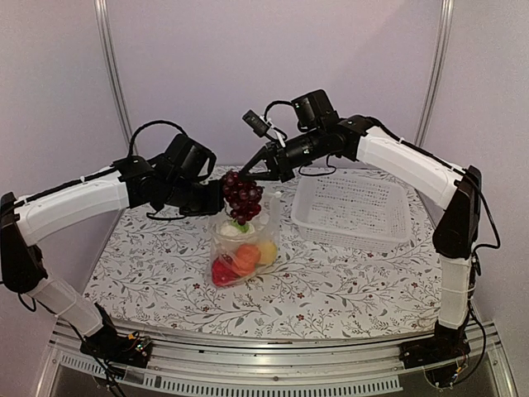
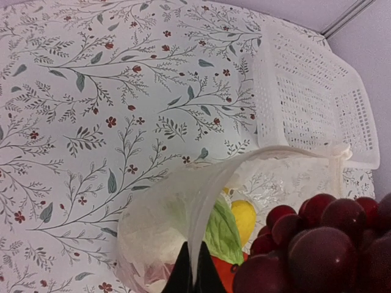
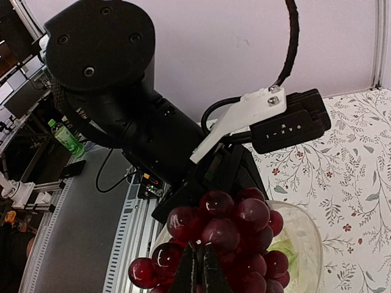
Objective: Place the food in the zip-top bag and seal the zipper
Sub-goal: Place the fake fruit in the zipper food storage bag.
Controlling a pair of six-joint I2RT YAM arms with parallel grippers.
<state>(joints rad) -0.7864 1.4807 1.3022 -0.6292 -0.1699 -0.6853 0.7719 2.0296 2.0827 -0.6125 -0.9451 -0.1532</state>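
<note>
The clear zip-top bag (image 1: 248,240) stands upright mid-table with its mouth held open. My left gripper (image 1: 218,205) is shut on the bag's rim; in the left wrist view its fingertips (image 2: 194,276) pinch the pale zipper strip (image 2: 204,207). Inside the bag lie a red pepper (image 1: 221,271), an orange fruit (image 1: 245,258), a yellow piece (image 1: 266,251) and a pale cabbage (image 1: 233,230). My right gripper (image 1: 246,172) is shut on the top of the dark red grape bunch (image 1: 241,197), which hangs just over the bag's mouth. The right wrist view shows the grape bunch (image 3: 226,232) below the closed fingers (image 3: 200,268).
A white slotted basket (image 1: 355,211) with nothing in it sits to the right of the bag, also in the left wrist view as the white basket (image 2: 311,97). The floral tablecloth (image 1: 149,265) covers the table. The two arms meet closely above the bag.
</note>
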